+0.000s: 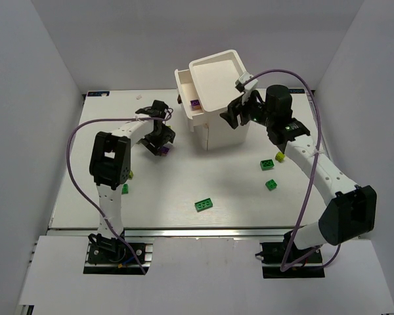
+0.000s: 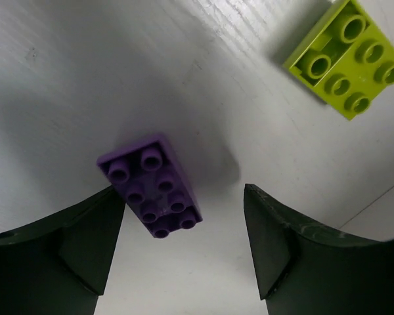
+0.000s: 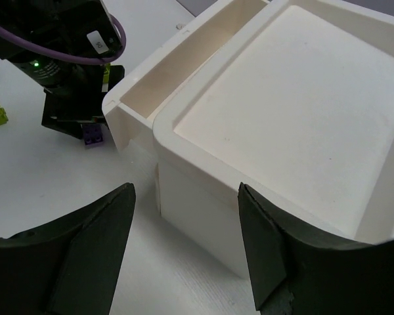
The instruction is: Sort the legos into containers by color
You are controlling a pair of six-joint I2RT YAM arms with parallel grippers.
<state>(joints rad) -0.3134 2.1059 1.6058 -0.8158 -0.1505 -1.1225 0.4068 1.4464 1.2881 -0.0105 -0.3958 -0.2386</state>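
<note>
Legos (image 1: 204, 205) lie scattered across the table (image 1: 184, 177). Your left gripper (image 2: 182, 197) has its fingers spread, and a purple brick (image 2: 151, 187) lies flat between them, close against one finger and not pinched. A yellow-green brick (image 2: 345, 59) lies nearby. Your right gripper (image 3: 185, 193) hangs with its jaws apart by the front corner of the white cabinet (image 3: 302, 111), holding nothing. The top drawer (image 1: 184, 85) stands pulled out, with a second purple brick (image 1: 196, 104) inside.

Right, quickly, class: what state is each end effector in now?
Left end effector: open, astride the purple brick, not gripping it.
Right end effector: open, empty, facing the white cabinet.
</note>
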